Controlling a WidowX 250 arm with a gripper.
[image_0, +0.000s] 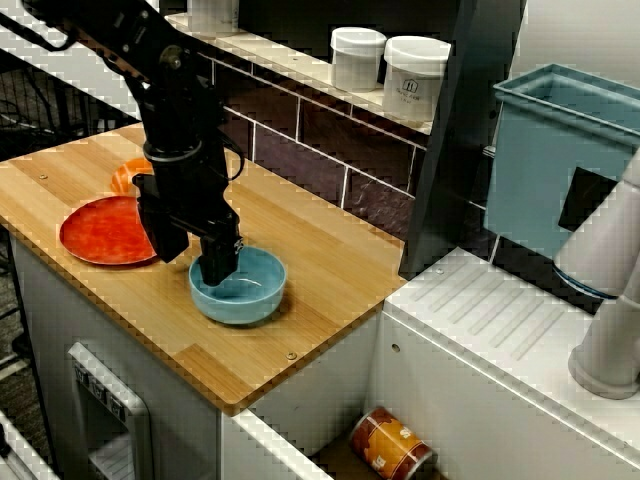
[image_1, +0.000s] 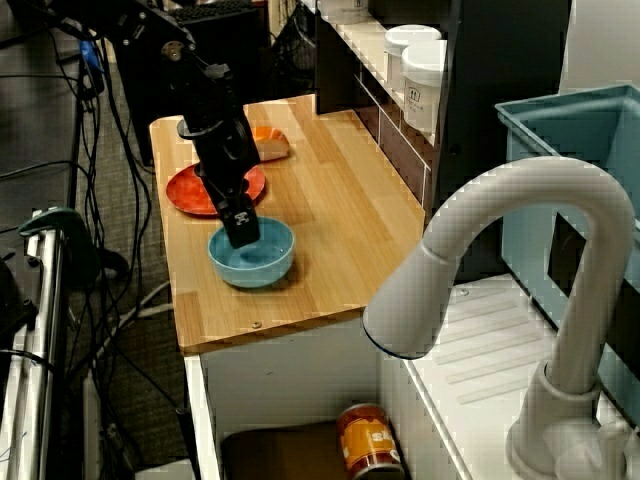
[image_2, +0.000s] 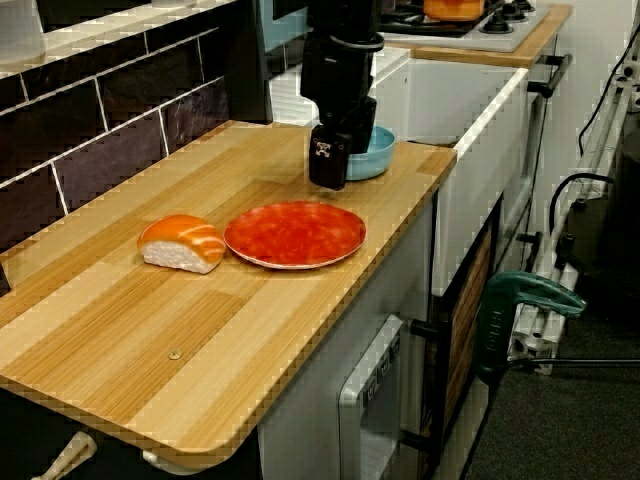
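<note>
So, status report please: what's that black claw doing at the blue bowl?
Gripper low at rim of blue bowl, grip unclear. Bowl upright on counter. Red plate alongside, apart.

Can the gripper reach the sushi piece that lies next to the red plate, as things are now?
Probably yes. The sushi piece lies in the open on the counter, nothing on top of it; only the flat red plate is between it and the gripper at the blue bowl.
</note>
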